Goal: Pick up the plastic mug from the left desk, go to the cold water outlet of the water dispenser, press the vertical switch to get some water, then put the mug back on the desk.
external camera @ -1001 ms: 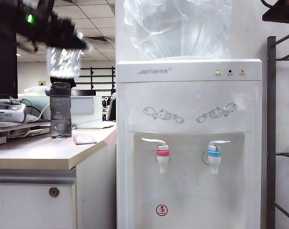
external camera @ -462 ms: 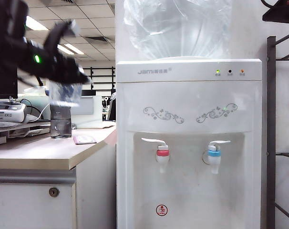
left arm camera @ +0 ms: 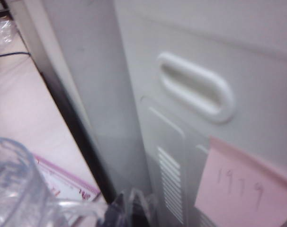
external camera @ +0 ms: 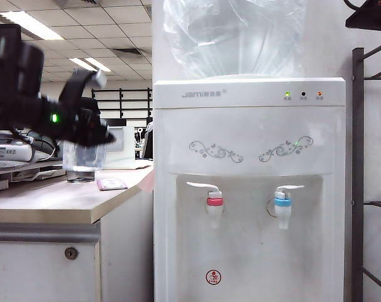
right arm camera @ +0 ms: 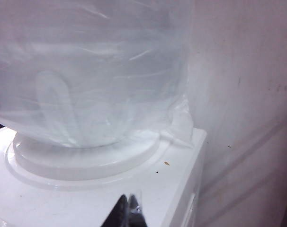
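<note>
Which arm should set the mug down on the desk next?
Left. The left gripper already holds the plastic mug low over the left desk, jaws shut on its handle. The right gripper is shut and empty, up by the big bottle atop the water dispenser.

Left gripper motion-blurred in exterior view; we cannot make out fingers there. Plastic mug smeared below it, base blurred. In left wrist view mug cut by frame edge. Right gripper only dark tips at edge. Dispenser lights too small for us to read
</note>
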